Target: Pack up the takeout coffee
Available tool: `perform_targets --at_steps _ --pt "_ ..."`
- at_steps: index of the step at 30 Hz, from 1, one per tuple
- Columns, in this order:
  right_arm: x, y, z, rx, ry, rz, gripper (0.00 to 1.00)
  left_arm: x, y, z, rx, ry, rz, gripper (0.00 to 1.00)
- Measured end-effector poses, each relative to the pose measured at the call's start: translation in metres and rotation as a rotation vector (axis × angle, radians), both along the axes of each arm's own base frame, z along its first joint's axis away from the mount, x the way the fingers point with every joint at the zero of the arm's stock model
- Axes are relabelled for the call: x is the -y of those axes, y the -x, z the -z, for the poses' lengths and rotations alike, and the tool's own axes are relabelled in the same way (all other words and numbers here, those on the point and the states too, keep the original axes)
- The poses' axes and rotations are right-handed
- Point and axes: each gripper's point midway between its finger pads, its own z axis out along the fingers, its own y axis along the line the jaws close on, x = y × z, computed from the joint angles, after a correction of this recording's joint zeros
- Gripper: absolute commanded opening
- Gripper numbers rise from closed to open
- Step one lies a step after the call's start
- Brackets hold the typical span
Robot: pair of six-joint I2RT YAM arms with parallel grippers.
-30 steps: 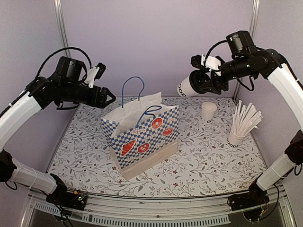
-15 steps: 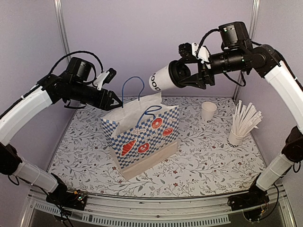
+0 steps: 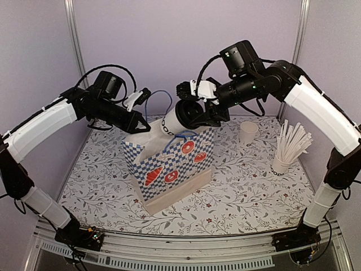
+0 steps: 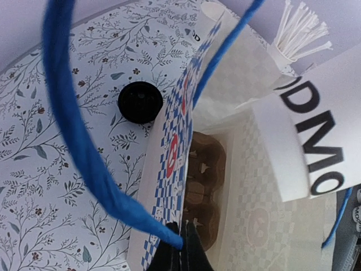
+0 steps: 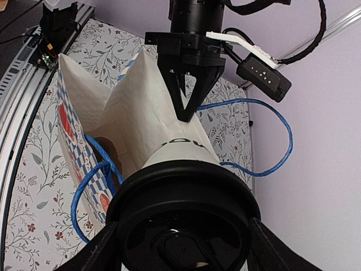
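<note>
Now that the left jaws have closed on the bag (image 3: 169, 169) rim, the right jaws, clasping the takeout coffee (image 3: 171, 122), can lower it.

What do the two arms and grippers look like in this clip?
The left arm and right arm have white link shells, black joints and looping black cables. Each wrist carries a small white module. The left gripper and right gripper are black and two-fingered.
</note>
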Motion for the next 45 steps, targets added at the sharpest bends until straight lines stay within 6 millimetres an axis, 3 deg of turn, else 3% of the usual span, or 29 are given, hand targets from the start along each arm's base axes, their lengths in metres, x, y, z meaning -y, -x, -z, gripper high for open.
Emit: perform_targets --at_steps 8,17,23,26,35,41,42,45 --pt "-0.007 0.003 0.016 0.017 0.089 0.03 0.49 0.025 0.022 -0.015 0.006 0.05 0.12 0.0" --pt "-0.007 0.044 0.043 0.038 0.249 0.009 0.49 0.053 0.058 -0.013 -0.003 0.029 0.219 0.0" --pt "0.012 0.072 0.08 0.006 0.383 -0.012 0.49 0.073 0.08 -0.018 0.014 0.039 0.279 0.0" --pt "0.018 0.077 0.087 0.004 0.417 -0.011 0.49 0.077 0.082 -0.026 0.037 0.045 0.29 0.0" --pt "0.029 0.07 0.071 0.07 0.405 0.029 0.49 0.08 0.076 -0.041 0.159 0.027 0.353 0.0" --pt "0.035 0.066 0.091 0.094 0.456 0.03 0.49 0.084 0.077 -0.036 0.175 0.013 0.402 0.0" --pt "0.037 0.066 0.096 0.093 0.47 0.029 0.49 0.085 0.077 -0.036 0.175 0.013 0.406 0.02" --pt "0.039 0.067 0.106 0.089 0.498 0.021 0.49 0.089 0.077 -0.037 0.174 0.018 0.412 0.29"
